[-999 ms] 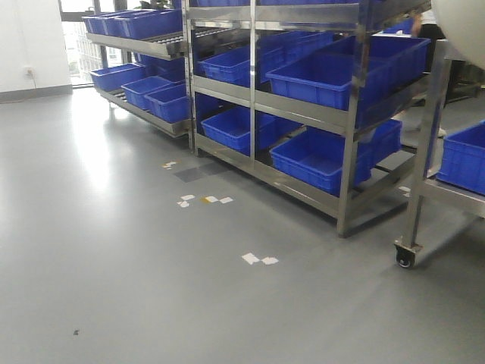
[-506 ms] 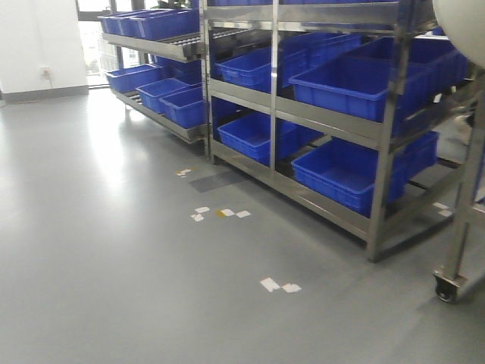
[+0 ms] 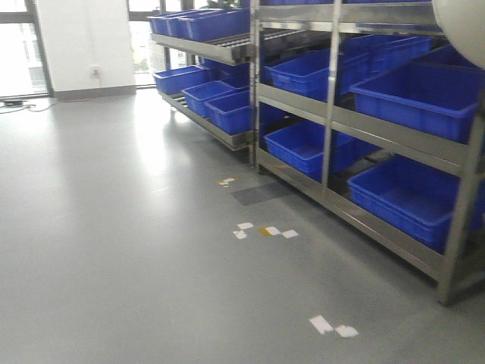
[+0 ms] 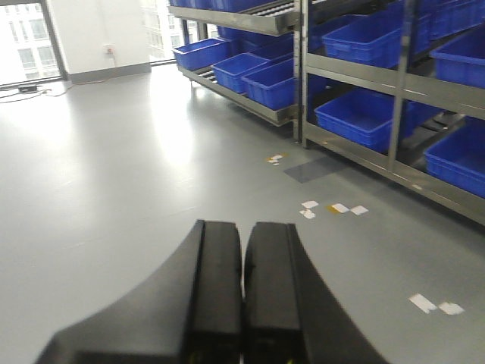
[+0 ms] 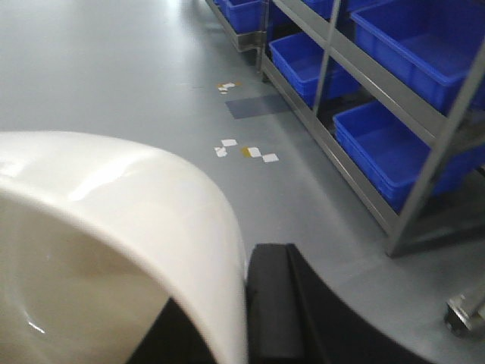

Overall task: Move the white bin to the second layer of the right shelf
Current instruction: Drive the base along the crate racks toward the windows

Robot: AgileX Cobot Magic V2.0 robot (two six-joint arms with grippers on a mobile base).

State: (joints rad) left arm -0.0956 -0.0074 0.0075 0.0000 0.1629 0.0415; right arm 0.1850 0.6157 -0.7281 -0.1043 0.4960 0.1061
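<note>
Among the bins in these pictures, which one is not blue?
The white bin, filling the lower left of the right wrist view. It is glossy off-white, whereas all the bins on the steel racks are blue.

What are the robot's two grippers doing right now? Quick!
Left gripper: closed, holding nothing.
Right gripper: closed on the rim of the white bin.

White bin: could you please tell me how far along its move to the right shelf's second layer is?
Done: the white bin is picked up, its wall clamped by the right gripper. In hand: it hangs above the floor beside racks of blue crates; the left gripper is shut and empty. Left: reaching the target layer, not identifiable here, and setting the bin down.
</note>
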